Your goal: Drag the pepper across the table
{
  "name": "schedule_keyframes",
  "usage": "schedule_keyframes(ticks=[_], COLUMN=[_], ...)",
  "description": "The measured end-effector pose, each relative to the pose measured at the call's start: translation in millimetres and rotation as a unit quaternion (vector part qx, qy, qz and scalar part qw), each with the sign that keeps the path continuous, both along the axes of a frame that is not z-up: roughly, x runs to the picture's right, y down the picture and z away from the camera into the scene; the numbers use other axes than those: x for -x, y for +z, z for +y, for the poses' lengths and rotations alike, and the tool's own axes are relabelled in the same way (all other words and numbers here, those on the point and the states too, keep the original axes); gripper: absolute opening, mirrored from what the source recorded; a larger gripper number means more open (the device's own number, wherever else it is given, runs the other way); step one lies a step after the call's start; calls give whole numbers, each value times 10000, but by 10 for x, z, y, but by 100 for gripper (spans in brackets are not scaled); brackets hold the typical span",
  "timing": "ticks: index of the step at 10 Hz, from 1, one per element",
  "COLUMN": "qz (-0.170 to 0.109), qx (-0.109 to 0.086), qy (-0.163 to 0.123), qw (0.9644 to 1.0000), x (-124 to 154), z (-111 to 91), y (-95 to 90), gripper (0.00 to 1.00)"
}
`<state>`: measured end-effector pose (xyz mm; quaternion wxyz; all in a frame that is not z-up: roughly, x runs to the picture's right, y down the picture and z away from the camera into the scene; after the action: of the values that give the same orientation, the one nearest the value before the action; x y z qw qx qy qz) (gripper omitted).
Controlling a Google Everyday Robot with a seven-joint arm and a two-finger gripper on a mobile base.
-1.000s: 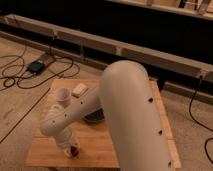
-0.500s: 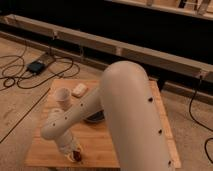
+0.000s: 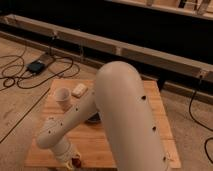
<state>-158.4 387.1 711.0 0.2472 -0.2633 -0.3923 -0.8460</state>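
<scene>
In the camera view, my arm (image 3: 117, 115) fills most of the middle. Its big pale shell comes in over the table (image 3: 156, 102) from the near right side, and the narrower forearm slants down toward the table's near left corner. My gripper (image 3: 70, 163) is at the end of it, low over the table's near edge and close to that corner, right at the bottom of the picture. From here I cannot tell how far open my gripper is, or whether it has hold of anything.

The pepper (image 3: 77, 161) shows as a small dark red shape at the table's near edge, just beside my gripper on its right as the camera sees it. I cannot say whether the two are touching.

Toward the table's far left corner stands a pale cup (image 3: 63, 97), upright with its mouth open. A small pale block (image 3: 79, 90) lies just beyond it, nearer the far edge. Around the middle of the table a dark bowl (image 3: 93, 119) peeks out from under my arm, mostly covered.

Off the table, beyond its far left corner, a flat black device (image 3: 36, 66) lies on the floor (image 3: 15, 107) among loose dark cables (image 3: 15, 75).
</scene>
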Motion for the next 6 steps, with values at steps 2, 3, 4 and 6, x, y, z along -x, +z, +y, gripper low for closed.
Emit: schedule_keyframes(ticks=[2,3,4,6], qz=[-90,-135,-186,-268], qx=[36,48,57,72], qy=[-138,-187,-226,-258], qw=[9999,9997,9996,9993], x=[13,41,80,154], z=[80,112,140,183], y=[-77,-114,-150,-194], gripper=[0,0,0,0])
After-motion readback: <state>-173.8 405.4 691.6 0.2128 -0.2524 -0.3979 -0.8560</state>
